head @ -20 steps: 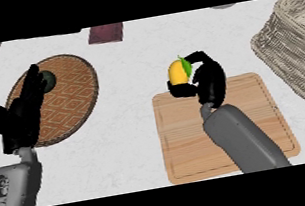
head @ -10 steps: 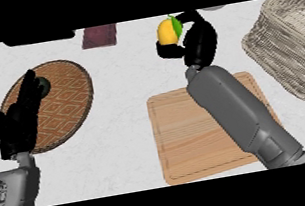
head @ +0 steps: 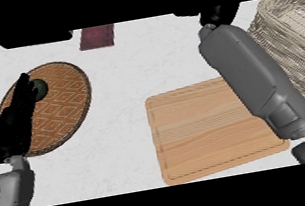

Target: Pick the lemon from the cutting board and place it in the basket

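Only one view: from head height, looking steeply down onto the counter, close enough that forearms take up part of the lower half. Enters from the lower edge: left hand at the left side, right hand reaching to the top edge, mostly cropped there. Beside the right forearm, cutting board to its left, basket to its right, cropped by the frame's right edge.

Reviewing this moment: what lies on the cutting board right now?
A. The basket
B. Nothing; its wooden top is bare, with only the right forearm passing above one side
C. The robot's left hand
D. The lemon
B: the cutting board shows only bare wood, and no lemon is in view anywhere; the basket stands apart at the right, and the left hand is over by the round plate.
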